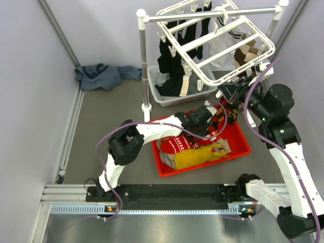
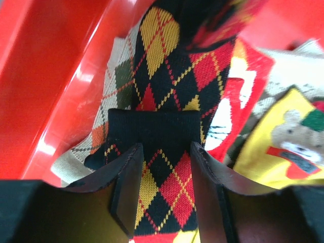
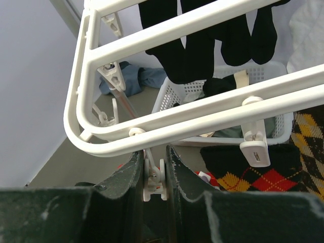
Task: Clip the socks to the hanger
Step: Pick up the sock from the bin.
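A black argyle sock (image 2: 167, 76) with red and yellow diamonds lies in the red tray (image 2: 55, 76) on other socks. My left gripper (image 2: 167, 152) is down over it, open about halfway. Its fingers straddle the sock, which spreads wider than the gap. From above, this gripper (image 1: 206, 115) sits over the tray's middle. The white hanger (image 1: 263, 53) hangs tilted from the rack. My right gripper (image 3: 153, 152) is shut on a small dangling clip (image 3: 154, 177) at the hanger's (image 3: 202, 116) near corner. An argyle sock (image 3: 253, 177) shows below the neighbouring clip (image 3: 254, 144).
Dark socks (image 3: 202, 50) hang from the hanger over a white basket (image 1: 162, 96). The rack's post (image 1: 144, 66) and metal rod (image 1: 212, 15) stand behind the tray (image 1: 238, 147). A yellow sock (image 1: 200, 157) and a red sock (image 1: 177, 144) lie in the tray. Blue cloth (image 1: 104, 76) lies far left.
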You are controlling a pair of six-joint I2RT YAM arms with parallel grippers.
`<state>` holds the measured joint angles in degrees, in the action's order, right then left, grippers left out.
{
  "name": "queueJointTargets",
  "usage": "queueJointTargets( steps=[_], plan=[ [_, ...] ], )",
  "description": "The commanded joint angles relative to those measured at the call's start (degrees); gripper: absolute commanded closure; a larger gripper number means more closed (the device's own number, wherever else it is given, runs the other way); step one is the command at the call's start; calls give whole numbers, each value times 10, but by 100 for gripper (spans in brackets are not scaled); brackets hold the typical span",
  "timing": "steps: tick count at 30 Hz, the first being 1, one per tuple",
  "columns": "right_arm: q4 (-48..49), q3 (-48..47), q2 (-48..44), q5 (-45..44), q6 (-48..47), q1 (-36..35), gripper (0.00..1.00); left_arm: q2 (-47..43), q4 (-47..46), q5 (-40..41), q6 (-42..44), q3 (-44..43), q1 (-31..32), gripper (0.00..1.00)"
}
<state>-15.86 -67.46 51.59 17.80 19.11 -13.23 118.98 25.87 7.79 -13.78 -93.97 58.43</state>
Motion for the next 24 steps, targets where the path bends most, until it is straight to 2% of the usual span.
queueJointTargets(
  steps=[1,4,5,9,12,18,21,24],
  plan=[
    [-11,3,-4,-19,-8,1,98,8,11,13,8,-28,0,56],
    [-8,3,-4,-18,-7,1,98,13,11,9,7,-28,0,65],
    [-8,4,-4,-18,-6,2,98,13,11,7,5,-28,1,75],
    [-11,6,-5,-19,-7,1,98,-4,11,-1,2,-21,1,95],
    [-10,5,-8,-20,-7,2,98,-40,-2,1,-4,-4,1,100],
    [-13,3,-11,-19,-7,1,98,-140,-63,-1,-13,60,1,98],
    [-9,6,-14,-16,-3,1,98,-189,-118,-3,-12,104,1,96],
    [8,14,-18,-4,9,2,98,-236,-198,7,-12,163,0,100]
  ],
)
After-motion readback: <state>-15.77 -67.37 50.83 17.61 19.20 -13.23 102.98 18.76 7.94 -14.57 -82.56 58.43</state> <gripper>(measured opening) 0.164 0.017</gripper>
